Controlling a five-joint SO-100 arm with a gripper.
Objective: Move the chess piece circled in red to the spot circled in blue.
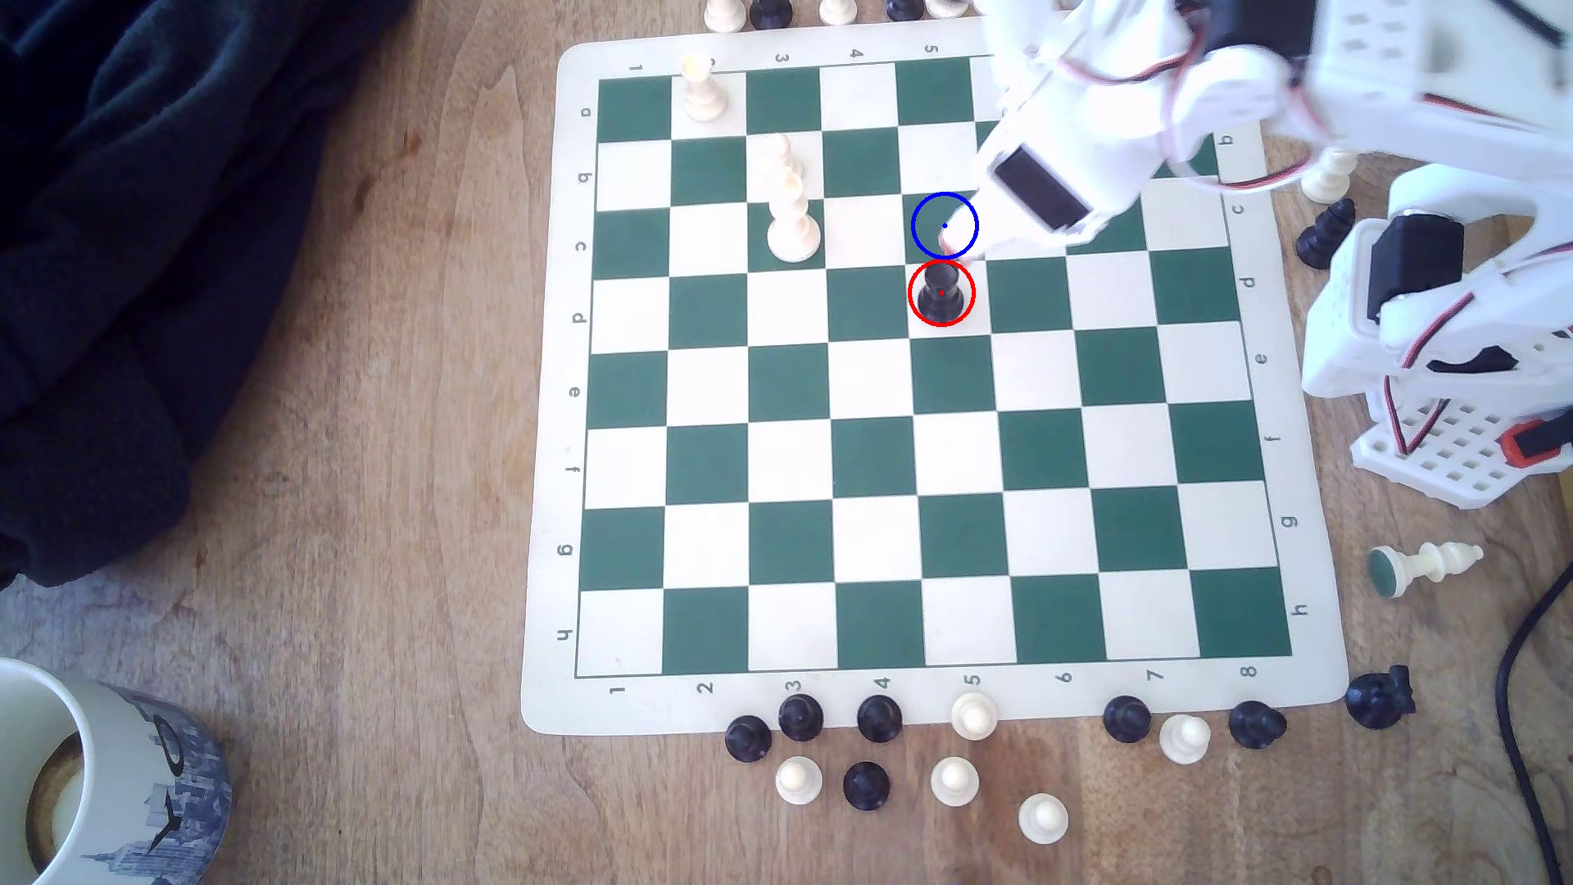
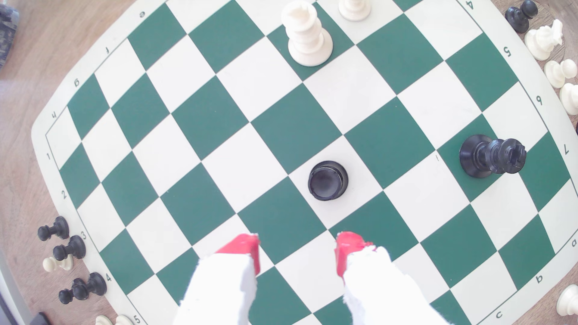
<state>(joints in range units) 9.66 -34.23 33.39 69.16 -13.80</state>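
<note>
A stubby, round-based black chess piece [image 2: 327,180] is seen upright on a cream square. The white hand [image 2: 297,253], its red-tipped fingers [image 2: 244,250] held apart and empty, is poised at its 6 o'clock in the wrist view.

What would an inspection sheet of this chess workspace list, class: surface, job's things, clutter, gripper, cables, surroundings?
Surface: green-and-cream chessboard on a wooden table.
Job's things: short black piece upright on the red-ringed cream square; blue-ringed green square adjoins it.
Clutter: spare pieces beside the board, one white piece lying down.
Gripper: gripper open, red-tipped, holding nothing.
Cables: black cable on the exterior view's right.
Surroundings: mug, dark cloth.
</note>
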